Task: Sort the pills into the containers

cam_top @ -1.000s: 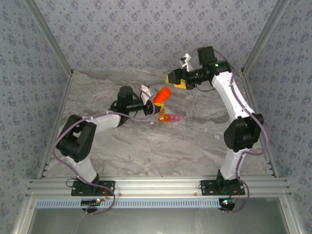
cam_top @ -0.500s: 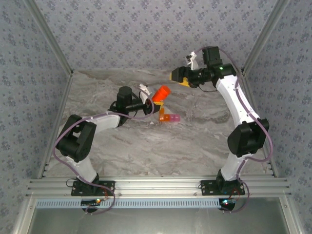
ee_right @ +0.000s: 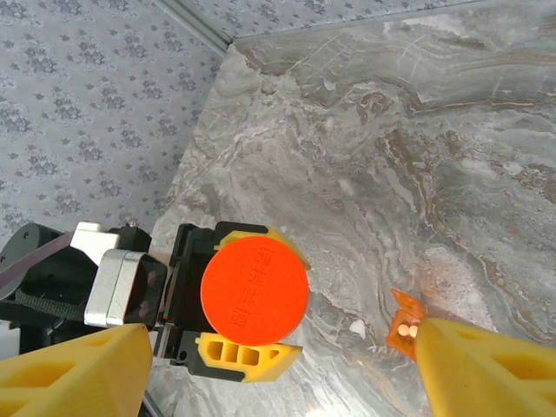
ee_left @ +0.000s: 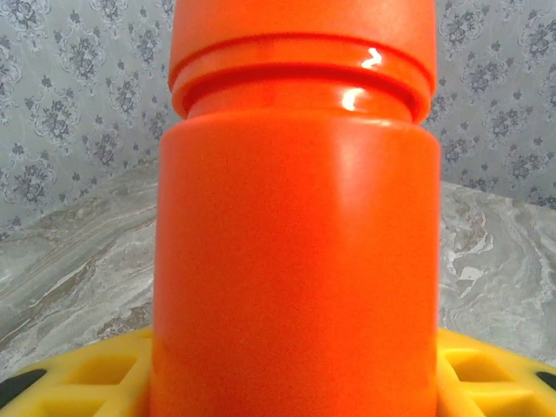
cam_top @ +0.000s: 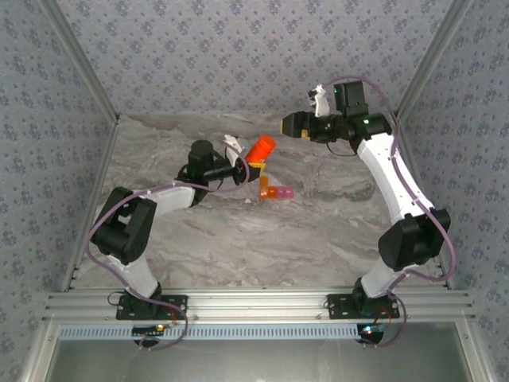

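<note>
The left gripper [cam_top: 250, 162] is clamped on the orange bottle [cam_top: 261, 147], near the middle of the marble table [cam_top: 318, 231]. Just to its right and slightly nearer, the pill box [cam_top: 275, 192] lies on the table, orange cell left, pink cell right. Farther right, the right gripper [cam_top: 293, 126] hangs raised, its fingers spread apart and holding nothing.
</note>
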You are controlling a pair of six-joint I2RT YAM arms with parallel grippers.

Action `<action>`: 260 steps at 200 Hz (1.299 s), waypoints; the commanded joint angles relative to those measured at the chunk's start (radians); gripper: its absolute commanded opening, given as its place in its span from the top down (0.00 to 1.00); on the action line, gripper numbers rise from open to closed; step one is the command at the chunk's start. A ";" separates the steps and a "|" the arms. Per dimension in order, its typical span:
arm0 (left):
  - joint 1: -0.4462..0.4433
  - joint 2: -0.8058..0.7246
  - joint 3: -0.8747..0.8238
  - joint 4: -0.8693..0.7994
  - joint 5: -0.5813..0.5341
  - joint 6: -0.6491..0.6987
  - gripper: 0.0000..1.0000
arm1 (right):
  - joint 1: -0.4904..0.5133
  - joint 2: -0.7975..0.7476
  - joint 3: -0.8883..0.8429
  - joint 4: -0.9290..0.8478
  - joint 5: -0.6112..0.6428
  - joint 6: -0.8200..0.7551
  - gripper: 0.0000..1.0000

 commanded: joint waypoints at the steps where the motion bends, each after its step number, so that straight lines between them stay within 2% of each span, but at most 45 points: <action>1: 0.004 0.001 0.004 0.075 0.038 -0.019 1.00 | 0.025 0.010 0.007 -0.015 0.015 -0.031 0.19; 134: 0.004 -0.004 0.004 0.059 0.052 -0.018 1.00 | 0.114 0.132 0.072 -0.013 0.003 -0.014 0.22; 177: 0.004 -0.005 0.004 0.056 0.054 -0.016 1.00 | 0.118 0.143 0.075 -0.016 -0.012 -0.014 0.30; 222: 0.002 -0.005 0.007 0.056 0.054 -0.017 1.00 | 0.120 0.150 0.071 -0.018 -0.033 -0.011 0.48; 260: -0.002 -0.012 0.011 0.045 0.051 -0.004 1.00 | 0.125 0.152 0.051 0.005 -0.042 0.043 0.52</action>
